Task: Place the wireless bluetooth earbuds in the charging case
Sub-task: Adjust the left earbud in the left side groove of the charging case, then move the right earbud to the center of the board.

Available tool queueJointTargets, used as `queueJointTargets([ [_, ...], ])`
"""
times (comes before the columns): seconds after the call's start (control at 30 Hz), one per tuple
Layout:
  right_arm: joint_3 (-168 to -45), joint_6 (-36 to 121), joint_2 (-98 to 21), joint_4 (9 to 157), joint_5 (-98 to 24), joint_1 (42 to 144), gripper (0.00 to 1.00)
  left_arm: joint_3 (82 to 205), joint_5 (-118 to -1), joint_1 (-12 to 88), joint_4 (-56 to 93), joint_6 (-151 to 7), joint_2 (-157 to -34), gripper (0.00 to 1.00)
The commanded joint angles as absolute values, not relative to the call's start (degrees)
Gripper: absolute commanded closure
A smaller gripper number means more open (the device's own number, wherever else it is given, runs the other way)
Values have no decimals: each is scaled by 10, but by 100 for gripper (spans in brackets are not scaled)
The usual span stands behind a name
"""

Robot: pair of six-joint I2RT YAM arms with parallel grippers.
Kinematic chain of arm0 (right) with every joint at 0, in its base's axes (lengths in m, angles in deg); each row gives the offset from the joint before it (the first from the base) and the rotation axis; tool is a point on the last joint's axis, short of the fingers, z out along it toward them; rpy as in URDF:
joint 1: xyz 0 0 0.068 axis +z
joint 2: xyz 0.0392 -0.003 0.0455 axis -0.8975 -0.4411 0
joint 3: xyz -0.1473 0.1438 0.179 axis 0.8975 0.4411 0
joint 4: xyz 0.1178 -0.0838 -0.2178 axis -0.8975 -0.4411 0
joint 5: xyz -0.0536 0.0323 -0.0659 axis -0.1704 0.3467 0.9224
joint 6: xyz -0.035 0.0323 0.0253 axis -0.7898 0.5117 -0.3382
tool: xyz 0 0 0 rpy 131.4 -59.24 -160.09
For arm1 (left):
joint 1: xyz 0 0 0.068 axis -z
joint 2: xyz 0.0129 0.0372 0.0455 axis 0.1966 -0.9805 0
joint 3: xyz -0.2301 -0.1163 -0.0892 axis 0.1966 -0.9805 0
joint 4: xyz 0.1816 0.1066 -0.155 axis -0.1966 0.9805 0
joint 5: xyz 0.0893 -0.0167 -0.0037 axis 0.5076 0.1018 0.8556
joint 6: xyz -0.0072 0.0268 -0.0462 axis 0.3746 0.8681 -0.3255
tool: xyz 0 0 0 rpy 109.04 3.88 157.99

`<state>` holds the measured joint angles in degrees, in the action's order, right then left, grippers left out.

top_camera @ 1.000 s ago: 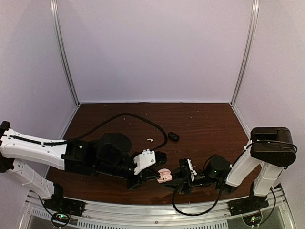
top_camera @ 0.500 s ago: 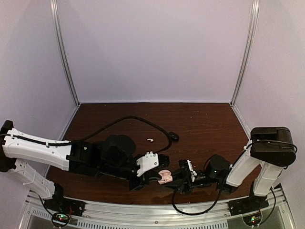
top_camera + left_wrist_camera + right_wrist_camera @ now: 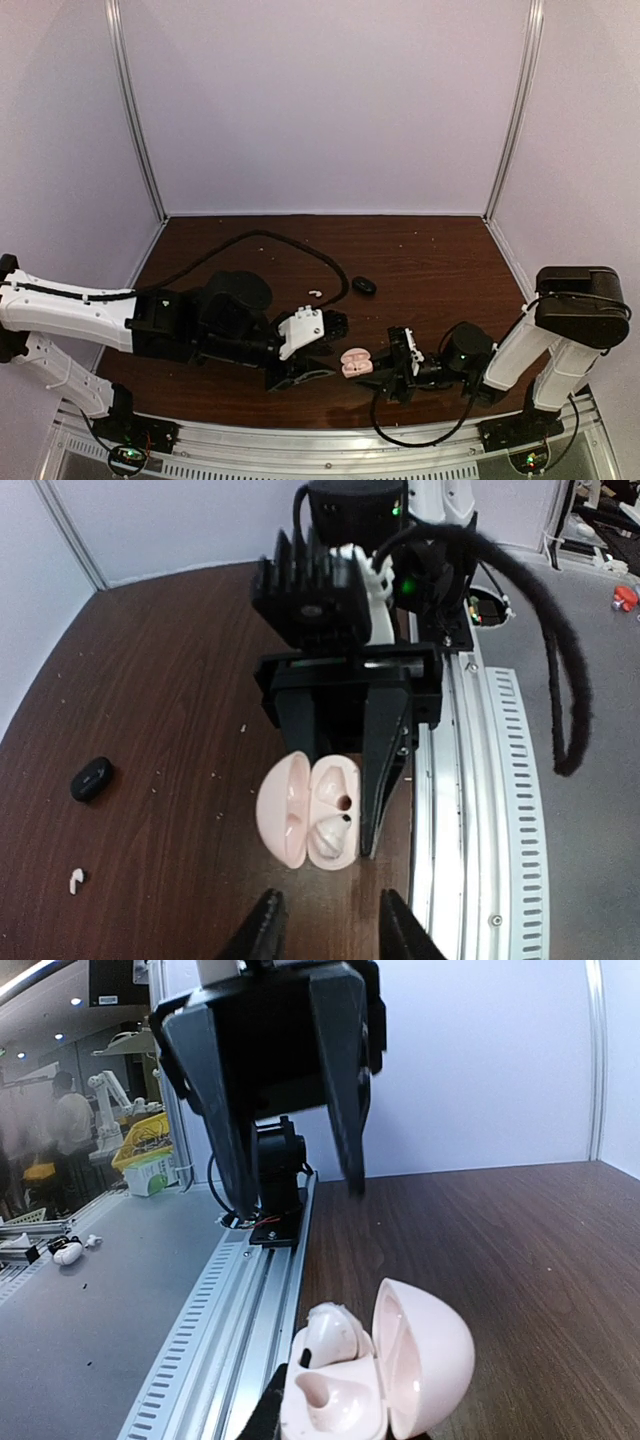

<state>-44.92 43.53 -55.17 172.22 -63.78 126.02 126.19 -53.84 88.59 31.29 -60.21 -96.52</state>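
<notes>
A pink charging case (image 3: 354,362) is held open in the air above the table's front part. My right gripper (image 3: 372,368) is shut on it, with one black finger (image 3: 383,765) along its side. One white earbud (image 3: 331,836) sits in the case's near slot, and the other slot is empty. It also shows in the right wrist view (image 3: 336,1336). My left gripper (image 3: 322,352) is open and empty, a short way left of the case, with its fingertips (image 3: 264,930) apart from it. A second white earbud (image 3: 314,292) lies loose on the table. A small black thing (image 3: 364,286) lies to the right of it.
A thick black cable (image 3: 290,248) loops across the table behind the left arm. The metal front rail (image 3: 470,810) runs along the table's front edge. White walls enclose the table at the back and sides.
My left gripper has opened and is now just clear of the case. The right gripper has shifted the case slightly right and back.
</notes>
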Motion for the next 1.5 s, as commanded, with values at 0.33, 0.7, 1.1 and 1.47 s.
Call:
queueJointTargets([
  [0.33, -364, 470, -471, 1791, -589, 1226, 100, 1401, -698, 581, 402, -553, -1086, 49],
  [0.7, -361, 466, -436, 1759, -606, 1219, 100, 1677, -653, 541, 623, -413, -1376, 45],
  [1.1, -361, 469, -451, 1777, -613, 1217, 100, 1789, -628, 522, 640, -389, -1501, 42],
  [1.47, -367, 471, -467, 1790, -617, 1217, 100, 1850, -646, 507, 646, -385, -1552, 45],
])
